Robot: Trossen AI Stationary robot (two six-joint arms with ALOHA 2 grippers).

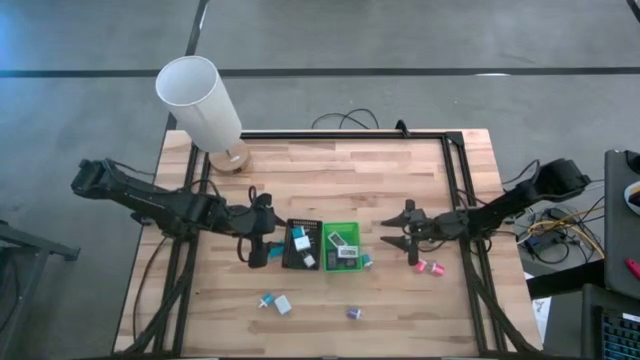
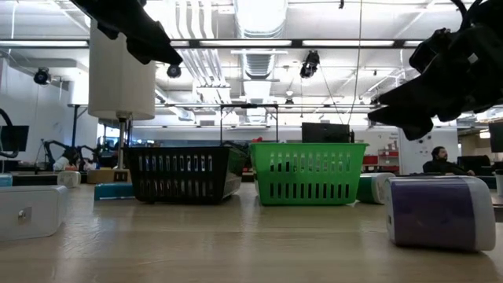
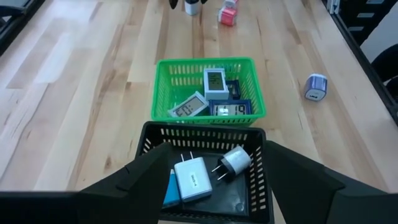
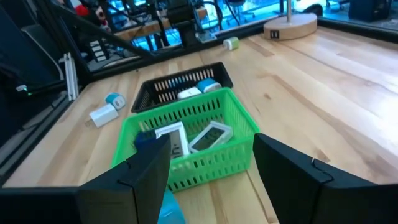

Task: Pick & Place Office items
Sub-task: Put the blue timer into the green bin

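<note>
Wooden table (image 1: 330, 185), mid-sort: black tray (image 1: 301, 245) and green tray (image 1: 341, 246) side by side at centre hold sorted office items, strays (image 1: 276, 303) lie nearer; my left gripper (image 1: 258, 245) and right gripper (image 1: 400, 232) flank them, parted, empty.

Bright overhead strip lighting; soft shadows; wrist-view foreground perhaps blurred.

2 trays: black tray (image 1: 301, 245) w/ 3 chargers, green tray (image 1: 340, 247) w/ 4 small clocks; 1 lamp (image 1: 200, 102).
</note>
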